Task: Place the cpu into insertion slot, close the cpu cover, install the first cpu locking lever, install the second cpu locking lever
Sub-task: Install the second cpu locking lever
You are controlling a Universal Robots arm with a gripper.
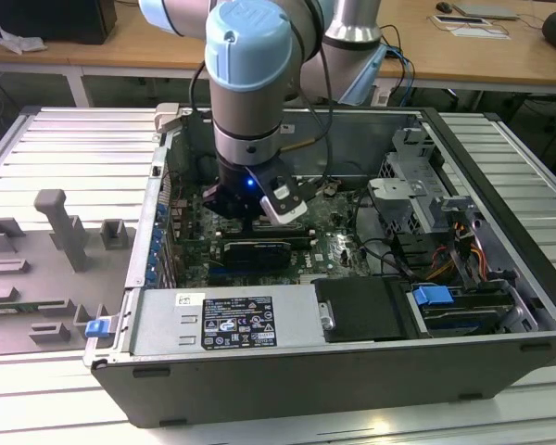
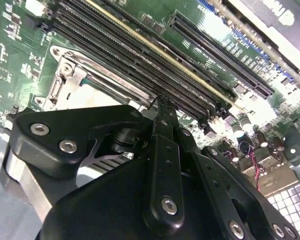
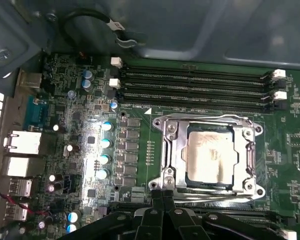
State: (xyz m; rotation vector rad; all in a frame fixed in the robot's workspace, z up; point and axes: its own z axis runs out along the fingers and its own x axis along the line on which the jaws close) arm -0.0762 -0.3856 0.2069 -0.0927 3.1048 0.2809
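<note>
In the first wrist view the cpu [image 3: 210,157] lies flat in the insertion slot [image 3: 257,129], its pale silver top showing through the cut-out. The cpu cover [image 3: 171,145] is down over it, framing it on every side. A thin metal lever [image 3: 205,116] runs along the socket's side nearest the memory slots. My gripper [image 3: 162,194] is shut with its fingertips pressed together, right at one corner of the socket; nothing is visibly held. The second wrist view shows the gripper [image 2: 160,102] from behind, its tip just beside the socket's metal edge [image 2: 65,67]. In the exterior view the gripper [image 1: 257,221] is low inside the computer case.
Long black memory slots [image 3: 195,85] run beside the socket. A dark card [image 1: 255,250] and a grey power supply [image 1: 361,311] sit nearer the case's front wall [image 1: 259,371]. Drive cages and cables [image 1: 426,213] crowd the exterior view's right. A grey fixture block [image 1: 60,222] stands outside the case.
</note>
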